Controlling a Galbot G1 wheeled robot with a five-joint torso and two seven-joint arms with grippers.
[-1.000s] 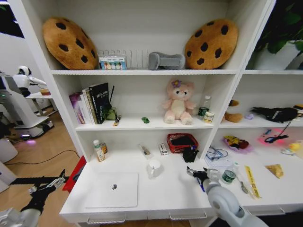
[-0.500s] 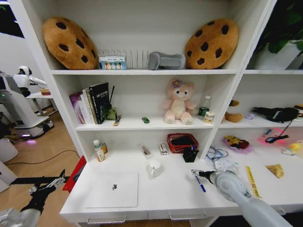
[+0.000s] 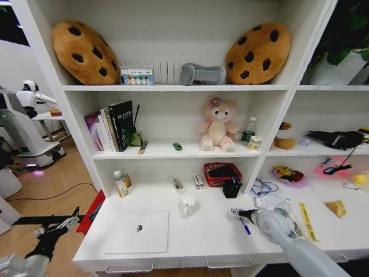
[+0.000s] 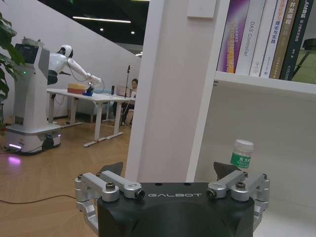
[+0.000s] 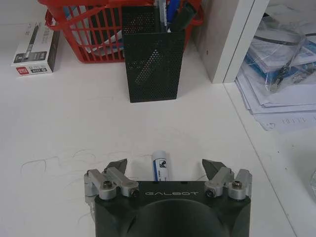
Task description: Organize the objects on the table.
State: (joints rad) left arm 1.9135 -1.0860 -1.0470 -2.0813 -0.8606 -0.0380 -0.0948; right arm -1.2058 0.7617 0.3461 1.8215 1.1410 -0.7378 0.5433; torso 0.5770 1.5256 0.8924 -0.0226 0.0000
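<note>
— Where was the blue pen (image 5: 159, 165) found?
— It was seen lying flat on the white desk (image 3: 202, 234), between the spread fingertips of the right gripper (image 5: 166, 167), which was held just above it with nothing grasped. In the head view the pen (image 3: 245, 226) was seen just below that gripper (image 3: 237, 213).

— What was noted beyond it?
— A black mesh pen holder (image 5: 152, 64) was seen ahead of the gripper, with a red basket (image 5: 81, 29) behind it. A white box (image 5: 34, 48) was noted beside the basket.

— And the laptop?
— The silver laptop (image 3: 138, 231) was seen closed, toward the desk's left front, well apart from the pen.

— The other arm?
— The left gripper (image 4: 170, 174) was held off the desk's left end, low, near the shelf post, its fingers spread and empty.
</note>
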